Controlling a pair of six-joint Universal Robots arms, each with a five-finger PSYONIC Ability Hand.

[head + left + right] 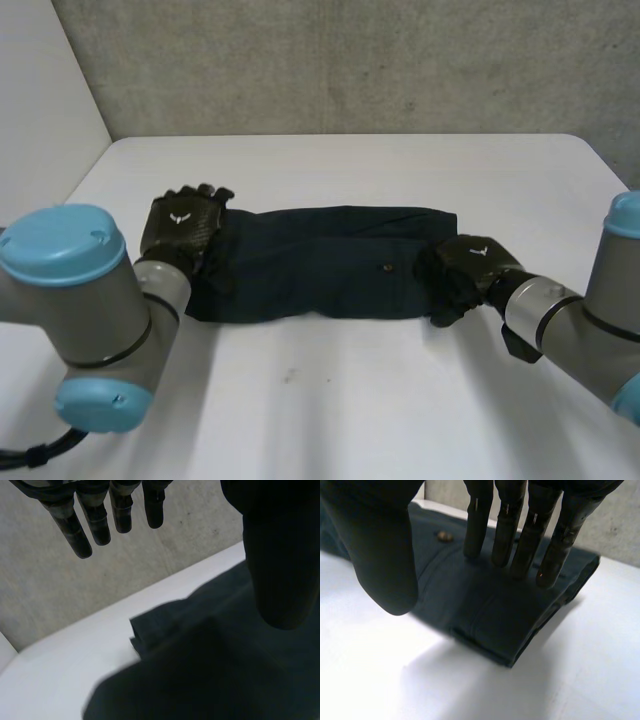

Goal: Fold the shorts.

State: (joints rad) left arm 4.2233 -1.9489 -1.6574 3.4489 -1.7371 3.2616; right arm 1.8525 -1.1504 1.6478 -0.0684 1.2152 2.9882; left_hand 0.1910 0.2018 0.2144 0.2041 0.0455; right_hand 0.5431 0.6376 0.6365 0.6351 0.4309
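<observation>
Dark shorts (330, 265) on white table (350, 400)

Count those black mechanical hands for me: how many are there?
2. The left black mechanical hand is at one end of the folded dark navy cloth shorts, fingers straight. The right black mechanical hand is at the opposite end, straight fingertips on the cloth.

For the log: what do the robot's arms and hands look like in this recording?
Both arms, left arm and right arm, are thick grey cylinders with round light-blue caps. Each ends in a black hand; the left hand and right hand carry a small white emblem on the back. The fingers are slim dark rods with rounded tips.
</observation>
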